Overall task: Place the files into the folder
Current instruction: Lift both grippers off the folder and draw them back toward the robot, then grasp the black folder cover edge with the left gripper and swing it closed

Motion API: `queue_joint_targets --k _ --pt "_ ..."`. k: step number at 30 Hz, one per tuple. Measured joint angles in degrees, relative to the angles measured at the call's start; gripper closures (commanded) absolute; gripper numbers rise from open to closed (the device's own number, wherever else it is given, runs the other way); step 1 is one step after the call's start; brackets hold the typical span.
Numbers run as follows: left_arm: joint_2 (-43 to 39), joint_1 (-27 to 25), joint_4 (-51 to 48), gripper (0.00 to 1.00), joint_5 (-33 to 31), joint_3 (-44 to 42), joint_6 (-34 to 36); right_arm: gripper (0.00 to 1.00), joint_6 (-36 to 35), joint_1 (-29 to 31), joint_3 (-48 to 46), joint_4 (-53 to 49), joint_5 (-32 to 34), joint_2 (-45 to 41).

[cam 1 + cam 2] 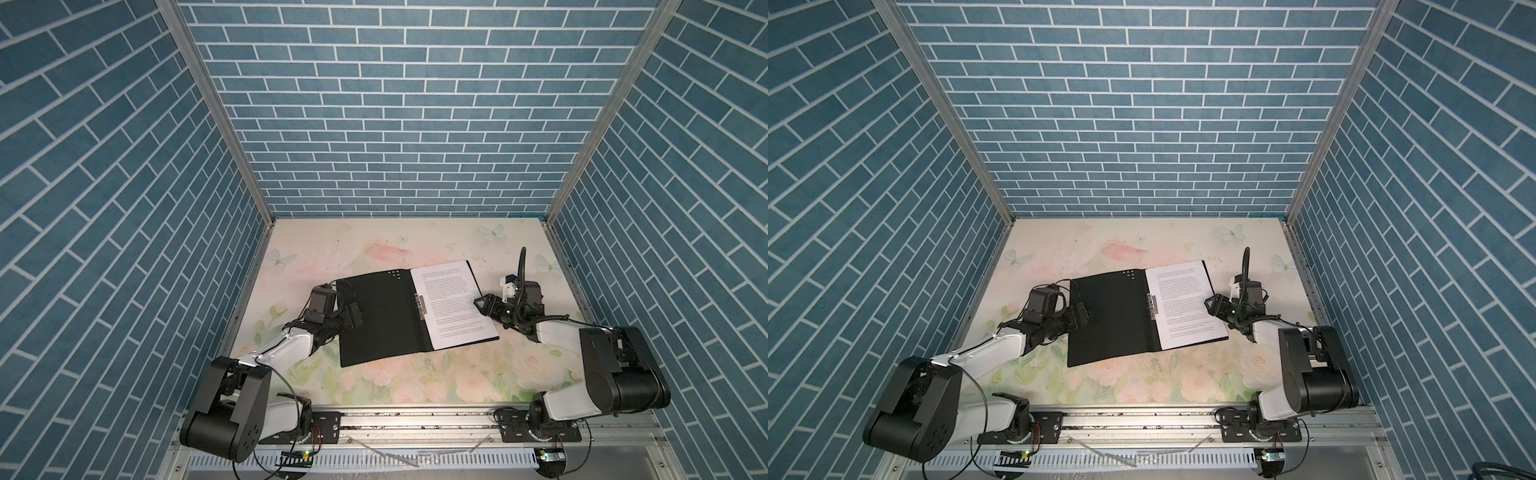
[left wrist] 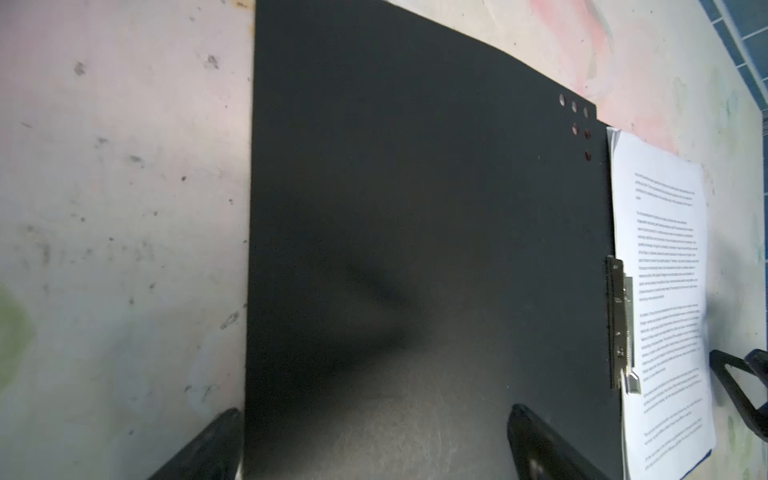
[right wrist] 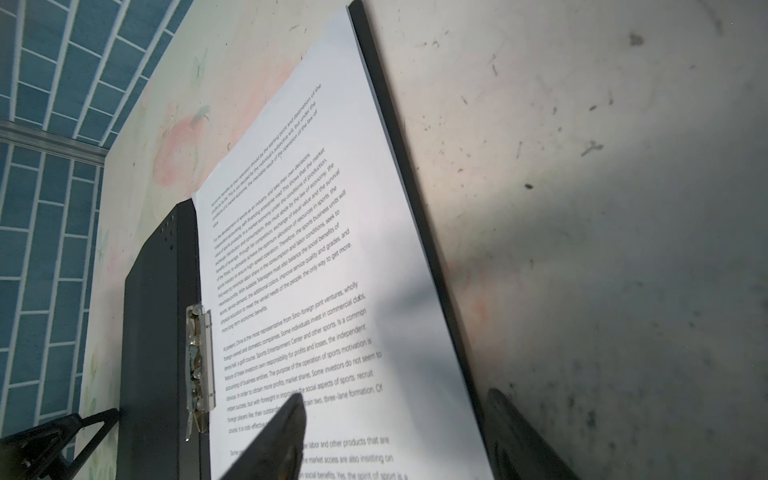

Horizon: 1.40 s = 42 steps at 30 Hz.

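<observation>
Folder [image 1: 382, 316] lies open with the text sheet [image 1: 453, 303] on its right leaf; left gripper [image 1: 356, 319] and right gripper [image 1: 481, 305] are both unclenched at its outer edges, probably to align it.

Blue brick-patterned walls [image 1: 407, 124], aluminium corner posts [image 1: 218, 112], pale scuffed floral tabletop [image 1: 415, 382] with butterflies, metal rail [image 1: 415, 419] along front edge

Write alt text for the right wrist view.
A white sheet of printed text lies inside an open black folder, beside its metal spine clip. The right gripper is open astride the folder's outer edge, one finger above the sheet, the other above the bare table.
</observation>
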Motion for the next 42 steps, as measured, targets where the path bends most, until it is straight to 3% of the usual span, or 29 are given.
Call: queue_joint_targets --k 6,19,34,42 --pt "-1.2 0.2 4.1 0.0 4.2 -1.8 -2.1 0.36 1.1 -0.3 -1.1 1.5 0.0 -0.4" --pt "-9.6 0.2 0.9 0.0 10.2 -4.1 -10.1 0.4 1.7 -0.9 -3.0 2.8 1.4 -1.8" --pt "-14.3 0.1 17.1 0.0 10.7 -4.7 -20.3 0.42 3.1 -1.1 -4.3 2.6 4.5 -3.6" --pt "-11.3 -7.0 23.5 0.0 15.7 0.8 -23.7 0.43 5.8 0.4 -5.4 2.8 0.8 -4.4"
